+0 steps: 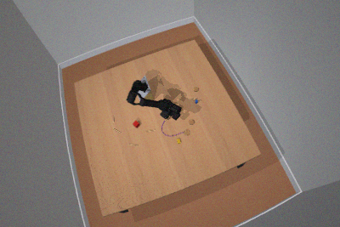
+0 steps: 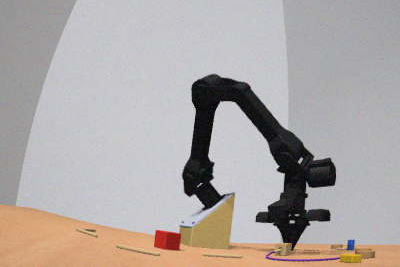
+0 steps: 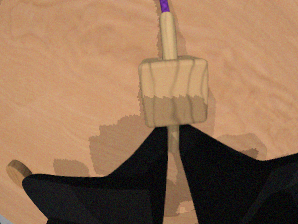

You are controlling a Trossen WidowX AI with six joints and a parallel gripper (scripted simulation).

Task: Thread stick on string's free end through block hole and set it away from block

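Observation:
The wooden block point(image 3: 174, 92) point(image 2: 284, 248) sits on the table. The stick point(image 3: 169, 36) passes through its hole: the string-side part shows beyond the block in the wrist view, and the other end pokes out on the near side. My gripper point(image 3: 170, 128) point(image 2: 292, 247) is shut on that near end, its fingertips right beside the block's near face and low over the table. The purple string point(image 3: 164, 5) point(image 1: 162, 129) point(image 2: 305, 259) runs from the stick in a curve to the round button point(image 1: 187, 132). The block is mostly hidden under the gripper in the top view.
A red cube point(image 1: 136, 123) point(image 2: 167, 240) and loose sticks point(image 1: 117, 130) point(image 1: 133, 144) point(image 1: 150, 131) lie on the table. A yellow piece point(image 1: 178, 140) point(image 2: 350, 258) lies near the button. A blue piece point(image 1: 196, 101) point(image 2: 351, 244) and loose wooden discs point(image 1: 191, 122) point(image 1: 195, 89) lie beyond the gripper.

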